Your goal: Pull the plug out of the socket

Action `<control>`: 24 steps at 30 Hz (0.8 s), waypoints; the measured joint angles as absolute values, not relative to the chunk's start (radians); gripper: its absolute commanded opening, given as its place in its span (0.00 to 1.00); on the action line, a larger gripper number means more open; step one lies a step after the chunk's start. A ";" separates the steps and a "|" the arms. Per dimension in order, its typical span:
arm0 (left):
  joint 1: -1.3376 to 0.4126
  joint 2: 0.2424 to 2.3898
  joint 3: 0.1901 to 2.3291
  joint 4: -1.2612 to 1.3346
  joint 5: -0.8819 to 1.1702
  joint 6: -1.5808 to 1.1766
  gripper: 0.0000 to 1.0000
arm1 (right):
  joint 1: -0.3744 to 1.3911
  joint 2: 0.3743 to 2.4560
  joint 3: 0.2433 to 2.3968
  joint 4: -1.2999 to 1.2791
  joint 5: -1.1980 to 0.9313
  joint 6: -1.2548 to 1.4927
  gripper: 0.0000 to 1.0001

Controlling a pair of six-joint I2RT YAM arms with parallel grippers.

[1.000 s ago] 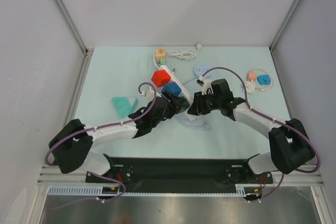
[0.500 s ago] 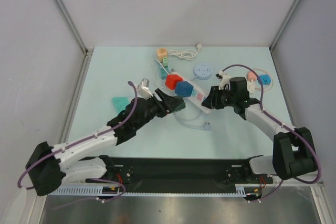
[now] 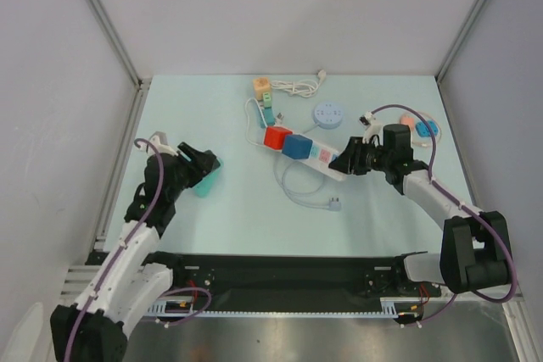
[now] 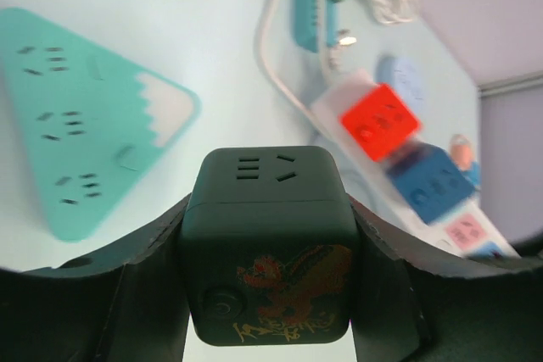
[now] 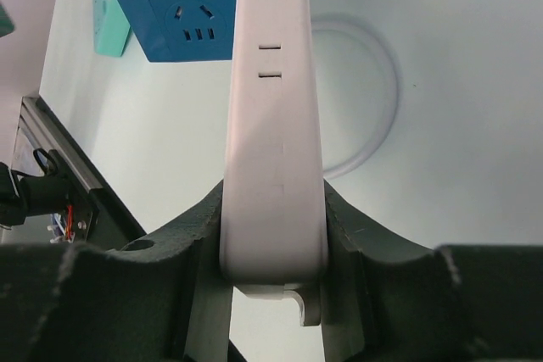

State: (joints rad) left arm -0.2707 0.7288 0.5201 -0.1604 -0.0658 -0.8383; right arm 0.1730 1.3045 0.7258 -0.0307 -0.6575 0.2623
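Likely stiff, light and slick, the green cube plug (image 4: 269, 209) is clenched flank-to-flank in the left pincer (image 3: 200, 165); the right pincer (image 5: 273, 247) clamps the power strip (image 5: 271, 108).

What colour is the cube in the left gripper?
Dark green cube, red-gold dragon print; left wrist view.

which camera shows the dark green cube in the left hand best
Left wrist: the dark green cube sits large in the lower centre, socket slots and dragon print clear, clamped in the left hand. Top external shows only a small dark blob; right wrist shows nothing clear of it.
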 measured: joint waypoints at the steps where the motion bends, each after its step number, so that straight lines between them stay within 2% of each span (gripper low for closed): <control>1: -0.215 0.765 0.527 -0.172 -0.029 -0.818 0.00 | 0.173 1.304 0.724 -0.031 -0.664 0.263 0.00; 5: -0.078 0.953 0.567 -0.161 0.084 -0.759 0.00 | 0.173 1.301 0.722 -0.031 -0.672 0.265 0.00; 12: 0.059 1.221 0.663 -0.102 0.249 -0.706 0.00 | 0.159 1.281 0.720 -0.032 -0.710 0.252 0.00; 24: 0.144 1.509 0.886 -0.030 0.352 -0.672 0.00 | 0.157 1.277 0.718 -0.029 -0.769 0.231 0.00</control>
